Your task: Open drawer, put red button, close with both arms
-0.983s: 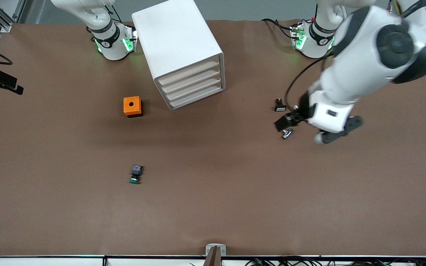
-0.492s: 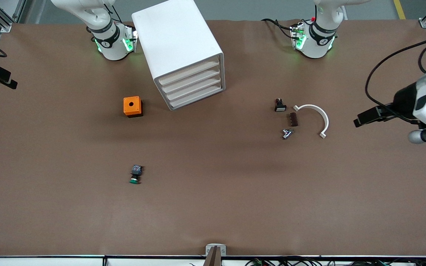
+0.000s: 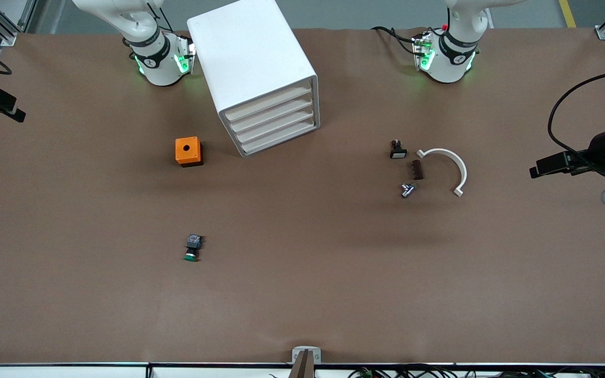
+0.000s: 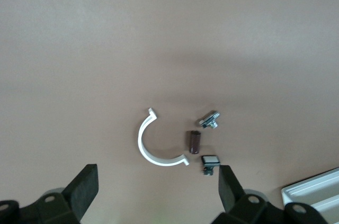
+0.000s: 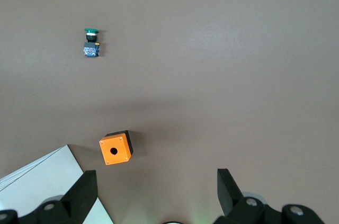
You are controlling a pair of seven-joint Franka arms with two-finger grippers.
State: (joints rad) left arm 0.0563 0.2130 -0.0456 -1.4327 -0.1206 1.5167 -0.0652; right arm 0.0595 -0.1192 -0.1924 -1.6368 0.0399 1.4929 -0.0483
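Observation:
The white cabinet (image 3: 254, 63) stands between the arm bases, with all four drawers (image 3: 273, 124) shut; a corner of it shows in the left wrist view (image 4: 312, 195) and in the right wrist view (image 5: 39, 187). No red-capped button shows in any view. My left gripper (image 3: 541, 168) hangs open and empty over the left arm's end of the table, its black fingers wide apart (image 4: 156, 181). My right gripper (image 3: 8, 107) is open and empty (image 5: 156, 184) over the table edge at the right arm's end.
An orange box with a hole (image 3: 188, 151) (image 5: 115, 148) sits beside the cabinet. A green-capped switch (image 3: 192, 248) (image 5: 91, 41) lies nearer the camera. Toward the left arm's end lie a white-capped switch (image 3: 397, 150) (image 4: 210, 161), a brown piece (image 3: 417, 169), a metal part (image 3: 407, 189) and a white arc (image 3: 452, 165) (image 4: 153, 149).
My left arm has swung away from over the small parts to the left arm's end of the table, uncovering the white arc and brown piece. My right gripper drew back slightly.

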